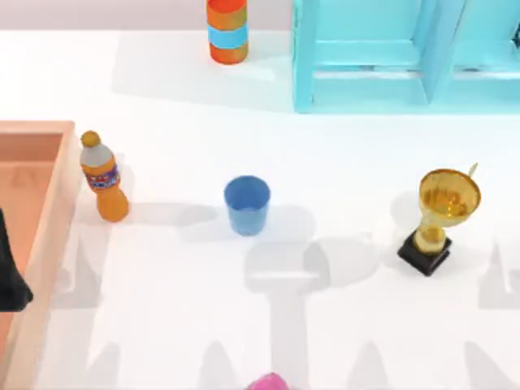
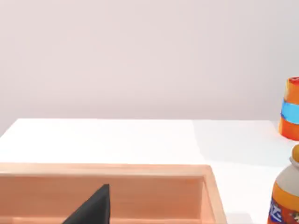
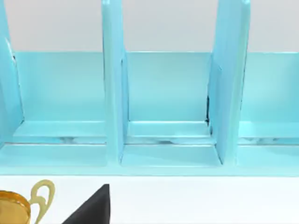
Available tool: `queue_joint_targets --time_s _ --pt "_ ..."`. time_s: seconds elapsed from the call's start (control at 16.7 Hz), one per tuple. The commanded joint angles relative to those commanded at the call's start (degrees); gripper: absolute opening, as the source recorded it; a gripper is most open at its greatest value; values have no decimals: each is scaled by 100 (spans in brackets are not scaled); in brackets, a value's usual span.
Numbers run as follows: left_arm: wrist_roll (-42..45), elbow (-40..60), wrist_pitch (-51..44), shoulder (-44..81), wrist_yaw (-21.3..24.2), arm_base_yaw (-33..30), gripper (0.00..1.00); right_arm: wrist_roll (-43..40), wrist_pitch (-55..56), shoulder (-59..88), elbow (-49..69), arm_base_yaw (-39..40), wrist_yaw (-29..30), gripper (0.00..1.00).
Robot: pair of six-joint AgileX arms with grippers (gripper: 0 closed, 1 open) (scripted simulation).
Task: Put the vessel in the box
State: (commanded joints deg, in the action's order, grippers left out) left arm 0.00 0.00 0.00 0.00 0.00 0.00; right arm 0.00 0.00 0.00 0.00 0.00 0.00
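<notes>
your left gripper (image 1: 10, 280) parked over the wooden crate (image 1: 50, 207), can't tell its fingers, blue cup (image 1: 246, 205) upright well off to its right past the orange soda bottle (image 1: 102, 177), outside the crate

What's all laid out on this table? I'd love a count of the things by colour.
Blue or turquoise: 2, the small plain blue cup and the turquoise shelf frame.
Orange: 2, the orange soda bottle and the orange can with a blue band.
Gold: 1, the gold trophy cup on a black base.
Peach-tan: 1, the shallow wooden crate.
Pink: 1, a pink object at the front edge.
Total: 7
</notes>
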Motion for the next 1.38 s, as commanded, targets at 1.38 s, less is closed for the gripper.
queue_joint_targets --time_s 1.38 --pt "-2230 8845 -5805 8787 30 -2432 100 0 0 0 0 0 0 100"
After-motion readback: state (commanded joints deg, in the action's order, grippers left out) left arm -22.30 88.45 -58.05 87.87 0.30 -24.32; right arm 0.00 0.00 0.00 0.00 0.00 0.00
